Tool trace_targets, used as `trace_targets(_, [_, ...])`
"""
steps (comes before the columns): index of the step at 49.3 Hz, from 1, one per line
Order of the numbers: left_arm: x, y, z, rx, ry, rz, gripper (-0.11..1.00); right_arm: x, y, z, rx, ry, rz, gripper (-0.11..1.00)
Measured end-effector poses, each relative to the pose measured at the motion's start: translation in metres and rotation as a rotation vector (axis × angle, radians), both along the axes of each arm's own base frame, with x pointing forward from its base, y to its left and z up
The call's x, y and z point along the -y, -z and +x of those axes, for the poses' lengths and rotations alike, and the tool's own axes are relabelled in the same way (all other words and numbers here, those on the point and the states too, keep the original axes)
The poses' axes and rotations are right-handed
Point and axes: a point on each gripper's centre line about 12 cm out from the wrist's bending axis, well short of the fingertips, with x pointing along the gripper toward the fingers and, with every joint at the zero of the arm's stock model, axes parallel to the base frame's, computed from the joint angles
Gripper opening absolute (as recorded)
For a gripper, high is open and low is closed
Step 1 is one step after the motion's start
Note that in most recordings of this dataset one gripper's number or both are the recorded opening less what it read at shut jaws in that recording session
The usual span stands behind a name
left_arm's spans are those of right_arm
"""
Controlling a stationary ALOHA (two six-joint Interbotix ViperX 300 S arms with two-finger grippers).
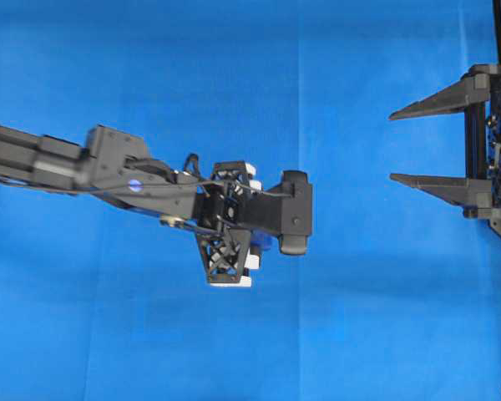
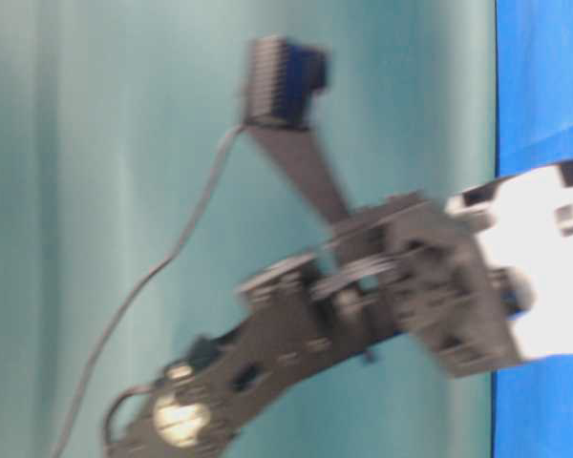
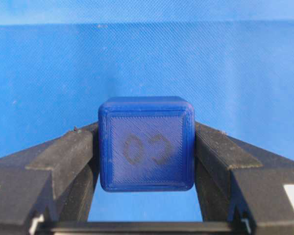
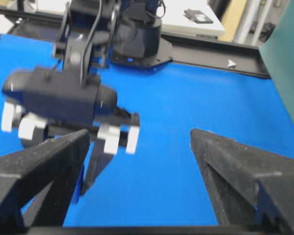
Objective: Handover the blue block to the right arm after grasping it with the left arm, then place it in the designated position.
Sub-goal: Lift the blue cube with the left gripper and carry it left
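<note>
The blue block (image 3: pixel 146 144), a small dark-blue cube with a faint numeral on the face toward the camera, is clamped between the two black fingers (image 3: pixel 68 154) of my left gripper (image 3: pixel 146 134). Blue cloth shows below it. In the overhead view the left gripper (image 1: pixel 275 227) points right near the middle, and its wrist camera hides part of the block. My right gripper (image 1: pixel 392 147) stands open at the right edge, fingers pointing left, well apart from the left one. The right wrist view shows its fingers (image 4: pixel 213 152) spread wide with the left arm (image 4: pixel 63 98) ahead at left. No designated position shows.
Blue cloth (image 1: pixel 359 317) covers the whole table. The left arm's base (image 4: pixel 137 44) and a black rail stand at the table's far side. In the table-level view the blurred left arm (image 2: pixel 382 286) fills the frame against a teal backdrop.
</note>
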Motion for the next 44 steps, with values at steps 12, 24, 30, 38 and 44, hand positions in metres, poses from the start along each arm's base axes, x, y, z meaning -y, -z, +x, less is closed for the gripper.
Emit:
trace_targets(12, [-0.002,-0.054,-0.013,0.062,-0.001,-0.008,0.48,0.000,0.000,0.000,0.000,0.000,0.000,0.97])
trace_targets(24, [-0.003,-0.085,-0.027,0.070,-0.001,-0.009,0.49,0.000,0.000,0.000,0.000,0.000,0.000,0.97])
trace_targets(30, [-0.004,-0.102,-0.030,0.090,-0.003,-0.012,0.48,0.000,-0.001,0.000,0.002,0.000,0.000,0.97])
trace_targets(38, [-0.005,-0.120,-0.034,0.123,0.002,-0.006,0.48,0.000,-0.001,0.000,0.002,0.000,0.000,0.97])
trace_targets(44, [-0.005,-0.127,-0.037,0.135,0.001,-0.008,0.48,0.000,-0.001,0.000,0.002,0.000,0.000,0.97])
